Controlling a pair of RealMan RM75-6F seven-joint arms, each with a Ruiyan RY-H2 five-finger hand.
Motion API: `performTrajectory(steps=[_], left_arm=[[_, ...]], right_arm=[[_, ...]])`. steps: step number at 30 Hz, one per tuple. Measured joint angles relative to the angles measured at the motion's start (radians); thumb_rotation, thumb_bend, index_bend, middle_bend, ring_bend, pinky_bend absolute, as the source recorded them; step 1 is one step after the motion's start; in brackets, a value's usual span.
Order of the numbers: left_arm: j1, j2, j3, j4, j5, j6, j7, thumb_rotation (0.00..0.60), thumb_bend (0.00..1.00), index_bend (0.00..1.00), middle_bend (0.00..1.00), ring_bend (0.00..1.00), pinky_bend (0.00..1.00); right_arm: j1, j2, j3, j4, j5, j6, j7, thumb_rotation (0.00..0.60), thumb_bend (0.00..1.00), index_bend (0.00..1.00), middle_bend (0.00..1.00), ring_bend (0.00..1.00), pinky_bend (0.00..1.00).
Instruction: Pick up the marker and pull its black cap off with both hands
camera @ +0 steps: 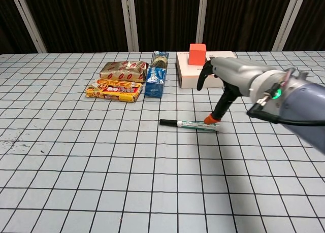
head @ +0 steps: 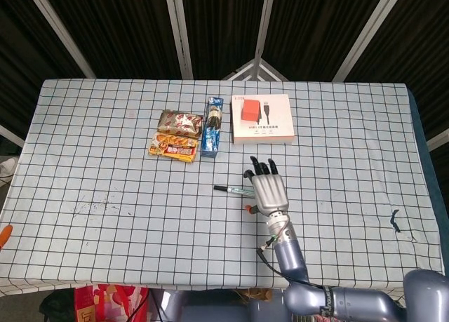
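The marker (head: 231,189) (camera: 187,124) lies flat on the checked tablecloth near the table's middle. Its black cap (head: 220,188) (camera: 166,122) points toward my left side. My right hand (head: 268,190) (camera: 231,80) hovers over the marker's right end with its fingers spread and nothing held. In the chest view its orange-tipped thumb (camera: 210,119) reaches down to the marker's right end; I cannot tell if it touches. Of my left hand only an orange tip (head: 3,234) shows at the left edge of the head view.
Behind the marker lie two snack packs (head: 175,136) (camera: 119,80) and a blue biscuit pack (head: 212,129) (camera: 157,80). A white box (head: 273,122) (camera: 189,80) carrying an orange block (head: 249,111) (camera: 197,54) stands just beyond my right hand.
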Motion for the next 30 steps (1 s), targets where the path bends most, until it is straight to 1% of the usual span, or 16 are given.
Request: performTrajectory(steps=[6,9,12,22,30], left_arm=[[-0.005,-0.013,0.0,0.036,-0.009,-0.013,0.009,0.6,0.37,0.01,0.0,0.0,0.0],[-0.003,-0.015,-0.001,0.042,-0.016,-0.008,0.007,0.6,0.37,0.01,0.0,0.0,0.0],[-0.003,-0.012,-0.005,0.042,-0.023,-0.009,0.01,0.6,0.37,0.01,0.0,0.0,0.0],[-0.005,-0.018,-0.008,0.043,-0.045,-0.02,0.016,0.6,0.37,0.01,0.0,0.0,0.0],[-0.005,-0.018,-0.008,0.039,-0.054,-0.025,0.025,0.6,0.37,0.01,0.0,0.0,0.0]], right_arm=[[0.06,-0.074,0.026,0.119,0.068,-0.003,-0.024,0.6,0.22,0.38,0.07,0.14,0.04],[0.076,-0.1,0.03,0.183,0.093,-0.01,-0.011,0.6,0.27,0.38,0.07,0.14,0.04],[0.08,-0.11,0.028,0.218,0.107,-0.019,0.02,0.6,0.29,0.4,0.07,0.14,0.04],[0.07,-0.116,-0.012,0.268,0.108,-0.053,0.1,0.6,0.29,0.4,0.07,0.14,0.04],[0.075,-0.127,-0.018,0.298,0.096,-0.064,0.138,0.6,0.32,0.46,0.07,0.14,0.04]])
